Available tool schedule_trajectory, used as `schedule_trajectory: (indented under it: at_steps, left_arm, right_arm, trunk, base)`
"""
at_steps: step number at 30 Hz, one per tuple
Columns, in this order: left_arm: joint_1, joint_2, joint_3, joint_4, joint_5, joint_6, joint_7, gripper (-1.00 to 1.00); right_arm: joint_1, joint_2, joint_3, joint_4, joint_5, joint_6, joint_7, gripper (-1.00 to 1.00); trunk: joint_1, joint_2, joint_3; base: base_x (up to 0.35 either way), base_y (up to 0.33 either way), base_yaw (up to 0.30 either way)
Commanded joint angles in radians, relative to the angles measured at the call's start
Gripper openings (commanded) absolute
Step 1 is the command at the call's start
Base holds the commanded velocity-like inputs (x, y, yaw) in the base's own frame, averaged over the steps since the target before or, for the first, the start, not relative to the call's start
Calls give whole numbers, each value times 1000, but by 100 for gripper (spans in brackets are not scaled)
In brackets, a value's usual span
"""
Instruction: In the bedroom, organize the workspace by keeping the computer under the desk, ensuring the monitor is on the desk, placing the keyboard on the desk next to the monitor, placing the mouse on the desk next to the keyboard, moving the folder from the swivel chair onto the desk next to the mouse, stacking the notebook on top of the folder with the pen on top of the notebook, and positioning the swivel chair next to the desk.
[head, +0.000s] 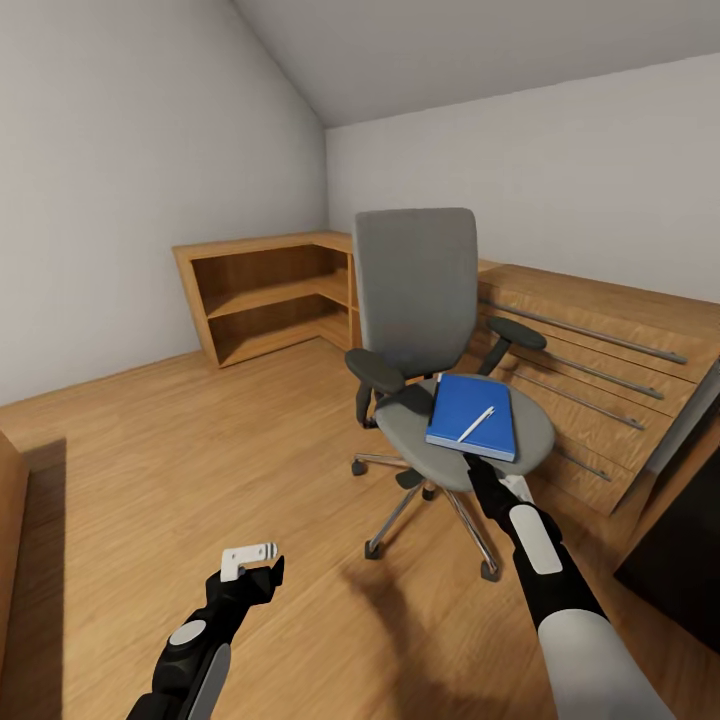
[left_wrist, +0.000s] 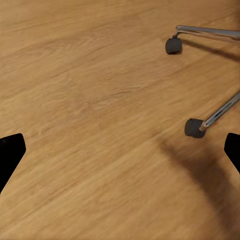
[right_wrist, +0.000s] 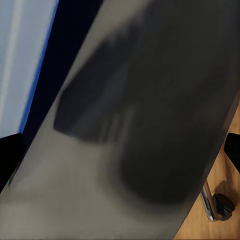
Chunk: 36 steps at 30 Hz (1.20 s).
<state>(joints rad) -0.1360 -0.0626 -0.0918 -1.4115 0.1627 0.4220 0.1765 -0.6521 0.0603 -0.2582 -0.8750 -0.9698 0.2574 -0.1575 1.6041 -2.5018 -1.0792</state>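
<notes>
While the wooden floor (head: 200, 480) is spreading under everything, the swivel chair (head: 420, 330) is standing before a light wooden dresser (head: 600, 370), a corner shelf (head: 265, 295) behind it. The blue folder (head: 470, 415) is lying flat on the seat, the white pen (head: 476, 423) lying on top. The right tool (head: 478, 470) is reaching the seat's front edge just below the folder; its state cannot be told. The left tool (head: 255, 570) is hanging over the floor, fingers apart.

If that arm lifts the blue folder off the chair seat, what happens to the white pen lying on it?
The thin white pen lies loose on the flat blue folder, so it will probably roll or slide off if the folder tilts. The grey swivel chair stands on castors and may roll away when nudged.
</notes>
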Motion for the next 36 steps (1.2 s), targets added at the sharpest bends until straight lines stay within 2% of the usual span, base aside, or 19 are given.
schedule_trajectory:
  at_steps: [1, 10, 16, 25, 36]
  left_arm:
    - [-1, 0, -2, -1, 11, 4, 9, 100]
    - [-1, 1, -2, -1, 11, 4, 9, 100]
    - [-1, 0, -2, -1, 11, 4, 9, 100]
    - [-1, 0, -2, -1, 11, 4, 9, 100]
    - [-1, 0, -2, -1, 11, 6, 9, 100]
  right_arm:
    - [0, 1, -3, 4, -6, 6, -8, 100]
    - [0, 2, -3, 5, -6, 6, -8, 100]
    - [0, 1, -3, 5, -6, 6, -8, 100]
    - [0, 1, -3, 5, -6, 6, -8, 100]
    - [0, 1, -3, 5, -6, 6, -8, 100]
  trunk:
    - [0, 0, -1]
    - [0, 0, -1]
    - [0, 0, -1]
    - [0, 0, -1]
    - [0, 0, -1]
  base:
    - [0, 0, 0]
    - [-5, 0, 0]
    - [-179, 0, 0]
    - [-40, 0, 0]
    - [-288, 0, 0]
